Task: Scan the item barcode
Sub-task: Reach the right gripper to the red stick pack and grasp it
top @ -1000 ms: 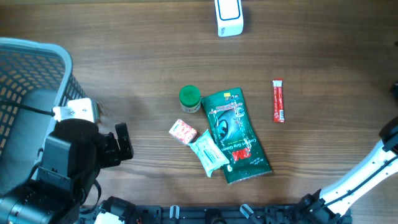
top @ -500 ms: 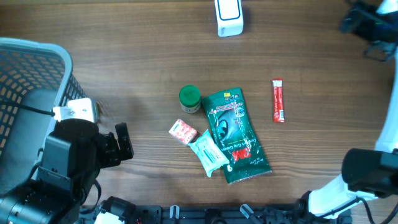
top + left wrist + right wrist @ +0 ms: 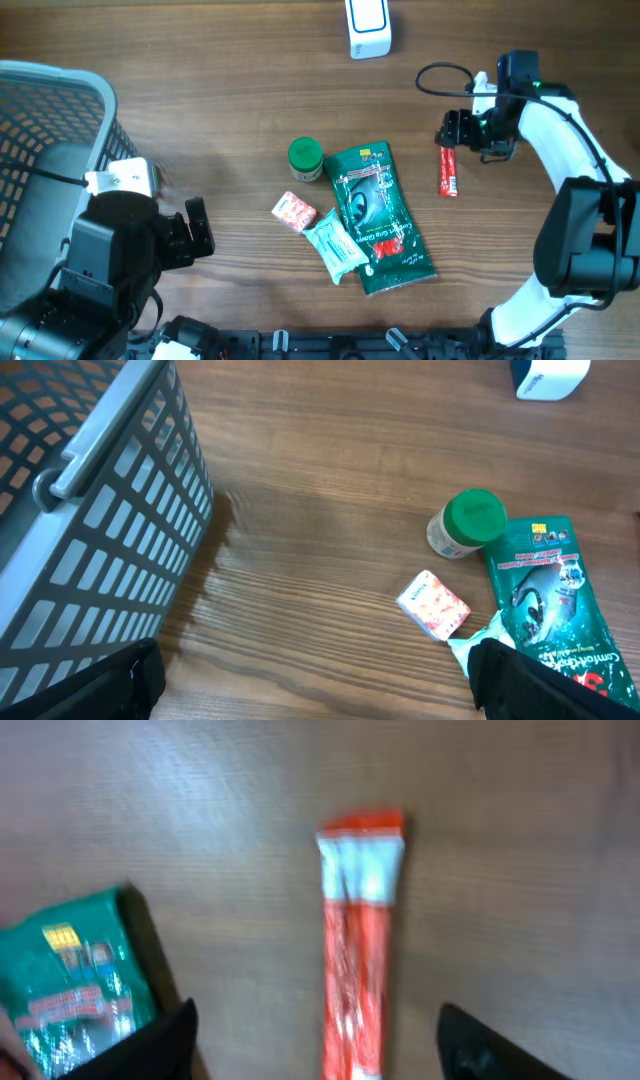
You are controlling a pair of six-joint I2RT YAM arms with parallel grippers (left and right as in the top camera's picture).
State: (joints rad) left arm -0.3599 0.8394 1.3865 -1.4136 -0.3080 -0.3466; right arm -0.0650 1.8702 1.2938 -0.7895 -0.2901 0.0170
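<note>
A red stick packet lies flat on the wooden table, right of a green pouch. My right gripper hovers over the packet's far end, open. In the right wrist view the red stick packet runs between the two dark fingertips with a gap on each side, and my right gripper touches nothing. A white scanner stands at the far edge. My left gripper rests open at the near left beside the basket, nothing between its fingers.
A grey mesh basket fills the left side. A green-lidded jar, a small pink box and a pale green packet cluster by the pouch. A black cable loops above the right arm.
The right arm swung in from the right edge and came down over the red stick packet, its jaws narrowing a little. The left arm and all the items stayed put.
</note>
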